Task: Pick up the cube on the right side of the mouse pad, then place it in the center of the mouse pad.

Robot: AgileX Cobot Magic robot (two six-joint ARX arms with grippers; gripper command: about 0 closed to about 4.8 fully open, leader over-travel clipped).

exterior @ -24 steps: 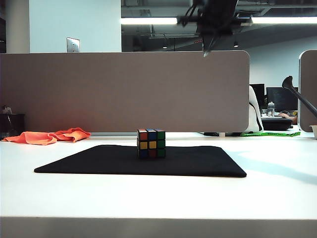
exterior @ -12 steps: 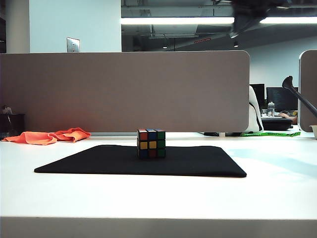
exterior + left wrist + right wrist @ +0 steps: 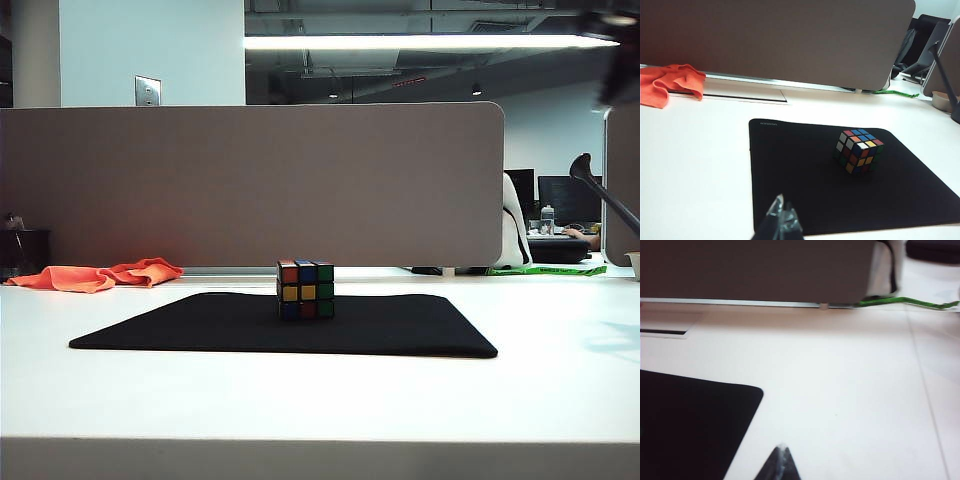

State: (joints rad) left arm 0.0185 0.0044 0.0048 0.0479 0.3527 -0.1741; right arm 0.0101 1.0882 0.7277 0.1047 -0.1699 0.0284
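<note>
Cube (image 3: 306, 289) upright near pad (image 3: 200, 325) centre, free of both grippers. Left gripper (image 3: 780, 223) fingers pinched shut, empty, short of pad's near edge. Right gripper (image 3: 778, 464) shut, empty, over bare worktop (image 3: 850, 390) beside pad; placement looks done.

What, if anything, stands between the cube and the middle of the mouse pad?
Nothing visible does: the cube already sits on the mouse pad, near its middle, with bare mat around it. The left pincer hangs shut, short of the pad's near edge; the shut right pincer is off the pad's right side.
</note>
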